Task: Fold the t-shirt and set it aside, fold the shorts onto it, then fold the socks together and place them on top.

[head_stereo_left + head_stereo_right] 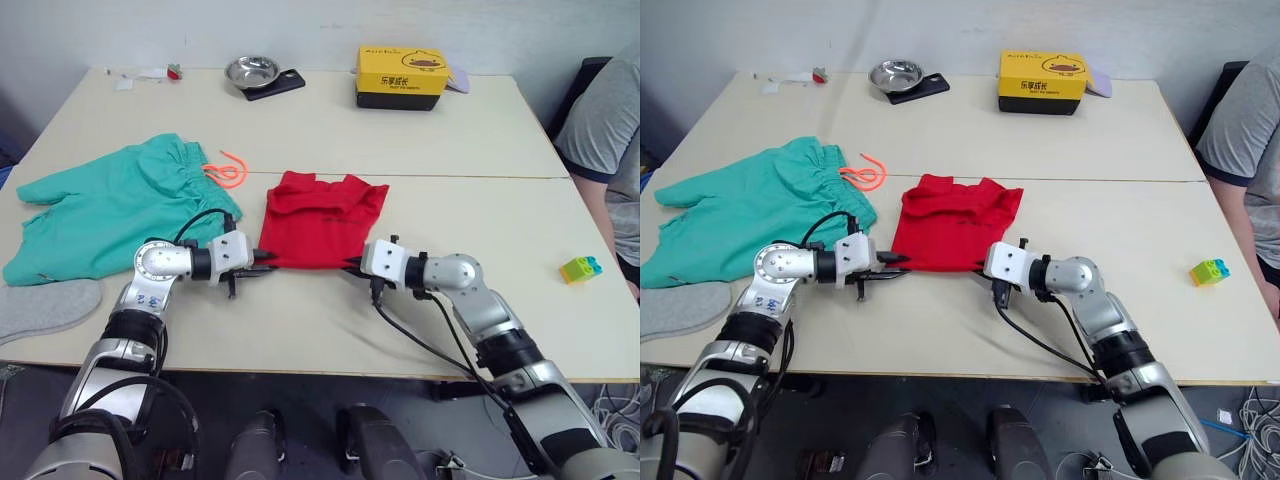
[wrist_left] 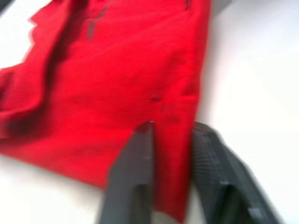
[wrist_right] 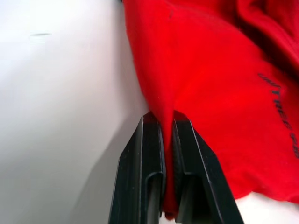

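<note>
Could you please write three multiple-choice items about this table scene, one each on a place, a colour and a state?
1. Where do the shorts lie relative to the t-shirt?
A. on the robot's left of it
B. on the robot's right of it
C. on top of it

2. What colour is the box at the table's far edge?
A. blue
B. yellow
C. white

3. What is the right pincer doing?
A. hanging open above the table
B. holding a sock
C. pinching the t-shirt's near edge

Answers: 1 A, the teal fabric spreads out left of the red shirt; 2 B, its top is yellow; 3 C, red cloth sits squeezed between its fingers.
</note>
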